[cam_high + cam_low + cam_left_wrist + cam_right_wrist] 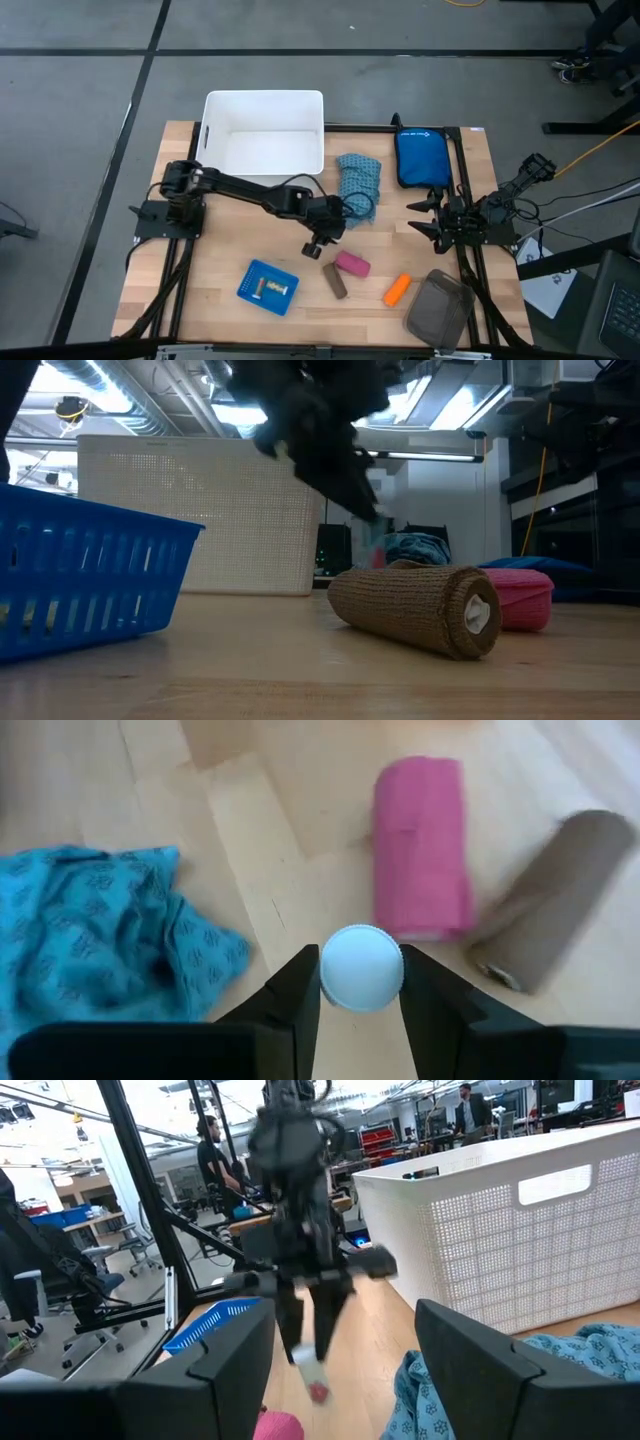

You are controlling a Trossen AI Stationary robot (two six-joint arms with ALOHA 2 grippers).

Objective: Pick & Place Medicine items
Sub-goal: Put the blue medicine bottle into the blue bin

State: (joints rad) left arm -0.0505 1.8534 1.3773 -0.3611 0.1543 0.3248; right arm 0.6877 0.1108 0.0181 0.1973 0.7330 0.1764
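My left gripper [314,246] hangs over the table's middle, shut on a small white round-capped vial [362,968], just on the far side of the pink roll [352,264] and the dark brown roll [336,281]. Both rolls lie on their sides on the wood, as does the orange tube [397,289] to their right. Small vials or bottles lie in the blue basket [268,287]. My right gripper [425,218] is open and empty at the table's right side. My left gripper pinches the white vial at its round ribbed cap [362,935], one finger on each side. The fingers [300,1320] point down at it from above. The vial's lower end [314,1378] hangs below the fingertips, clear of the table.
A white bin [264,132] stands at the far edge. A teal cloth [358,185] and a blue pouch [422,157] lie right of it. A grey mesh container [438,308] sits at the near right corner. There is bare wood at the near left.
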